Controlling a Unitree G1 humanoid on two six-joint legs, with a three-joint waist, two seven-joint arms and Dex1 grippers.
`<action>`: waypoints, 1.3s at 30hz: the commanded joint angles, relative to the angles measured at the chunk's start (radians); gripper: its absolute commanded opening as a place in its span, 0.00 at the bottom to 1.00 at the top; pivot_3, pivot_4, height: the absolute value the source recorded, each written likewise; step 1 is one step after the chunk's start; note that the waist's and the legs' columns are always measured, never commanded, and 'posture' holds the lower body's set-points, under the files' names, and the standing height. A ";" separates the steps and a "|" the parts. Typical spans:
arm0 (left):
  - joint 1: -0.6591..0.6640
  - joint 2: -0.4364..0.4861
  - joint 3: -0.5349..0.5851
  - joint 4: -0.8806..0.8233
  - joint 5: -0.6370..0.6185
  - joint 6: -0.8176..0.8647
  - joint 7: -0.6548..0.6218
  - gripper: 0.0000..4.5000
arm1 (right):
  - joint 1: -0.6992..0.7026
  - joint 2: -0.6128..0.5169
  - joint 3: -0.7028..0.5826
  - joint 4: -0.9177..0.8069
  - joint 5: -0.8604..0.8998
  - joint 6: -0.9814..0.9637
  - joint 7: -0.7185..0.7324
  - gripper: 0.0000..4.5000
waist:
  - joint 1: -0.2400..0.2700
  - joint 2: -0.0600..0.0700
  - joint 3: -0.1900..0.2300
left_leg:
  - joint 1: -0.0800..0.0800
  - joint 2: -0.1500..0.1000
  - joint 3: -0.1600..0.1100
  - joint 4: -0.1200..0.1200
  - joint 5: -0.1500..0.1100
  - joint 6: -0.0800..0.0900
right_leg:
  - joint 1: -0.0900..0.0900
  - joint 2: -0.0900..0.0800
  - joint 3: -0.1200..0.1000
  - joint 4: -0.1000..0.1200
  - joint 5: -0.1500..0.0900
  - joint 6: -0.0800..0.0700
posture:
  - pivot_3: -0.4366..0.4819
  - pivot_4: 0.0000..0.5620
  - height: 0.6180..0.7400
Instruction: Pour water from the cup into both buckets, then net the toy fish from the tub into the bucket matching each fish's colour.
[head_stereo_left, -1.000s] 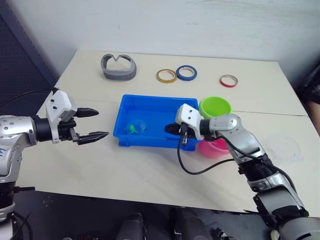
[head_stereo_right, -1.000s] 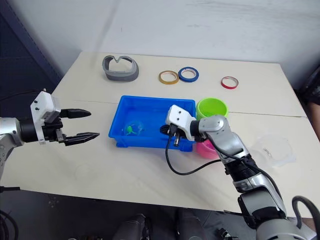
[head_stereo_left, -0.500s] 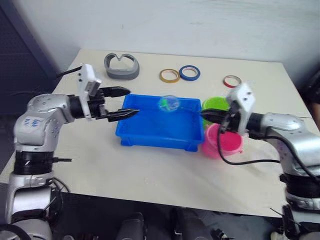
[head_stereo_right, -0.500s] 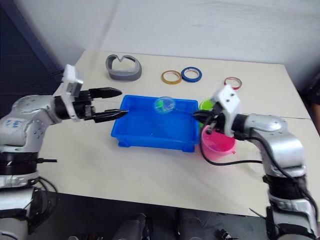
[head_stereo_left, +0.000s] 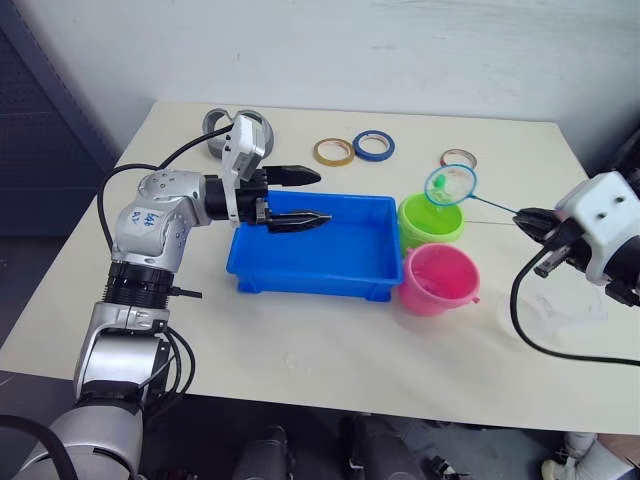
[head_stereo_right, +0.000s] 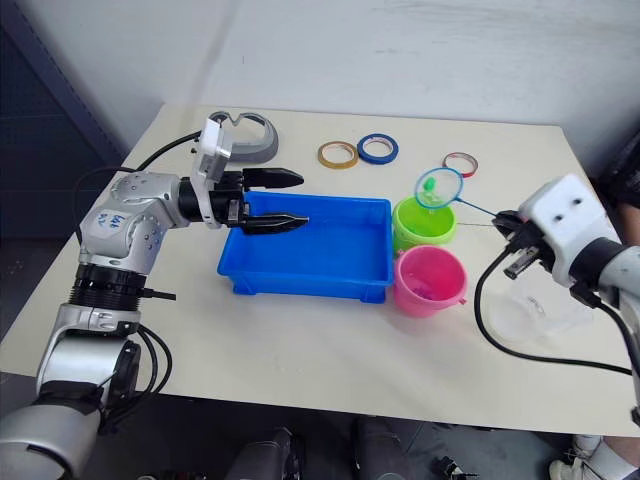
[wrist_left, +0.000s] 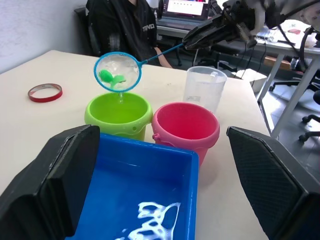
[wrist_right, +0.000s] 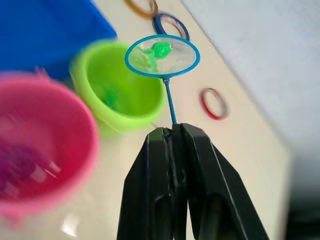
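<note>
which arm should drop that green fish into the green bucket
Right. Its claw is shut on the net handle, with the green fish in the hoop above the green bucket. The left claw is open over the tub.

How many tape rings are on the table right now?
3, all along the far side of the table: a yellow ring, a blue ring touching it, and a red ring apart.

White lettering shows on a person's black shirt (wrist_left: 134, 30), too small to read surely.
</note>
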 joint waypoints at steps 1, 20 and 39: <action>-0.023 0.002 0.009 -0.008 0.012 -0.031 -0.009 0.99 | 0.040 -0.211 0.102 0.150 -0.413 -0.518 -0.196 0.00 | -0.001 0.000 0.000 | 0.000 0.000 0.001 0.000 0.000 0.000 | 0.000 0.000 0.000 0.000 0.000 0.000 | 0.48 0.27 1.00; 0.026 0.036 0.032 -0.064 0.019 -0.025 0.007 0.99 | -0.179 -0.268 0.259 0.444 -0.655 -1.024 -0.400 0.00 | -0.002 0.000 0.000 | 0.002 0.001 0.002 0.000 0.001 -0.001 | 0.000 0.001 0.001 0.001 0.000 0.000 | 0.48 0.27 1.00; 0.469 0.509 0.114 -0.557 -0.125 0.152 -0.270 0.99 | 0.022 0.000 0.107 -0.094 0.804 0.038 0.278 0.00 | 0.010 0.001 0.001 | 0.008 0.002 -0.005 -0.001 -0.001 0.002 | 0.010 -0.001 -0.004 -0.004 0.000 -0.001 | 0.48 0.27 1.00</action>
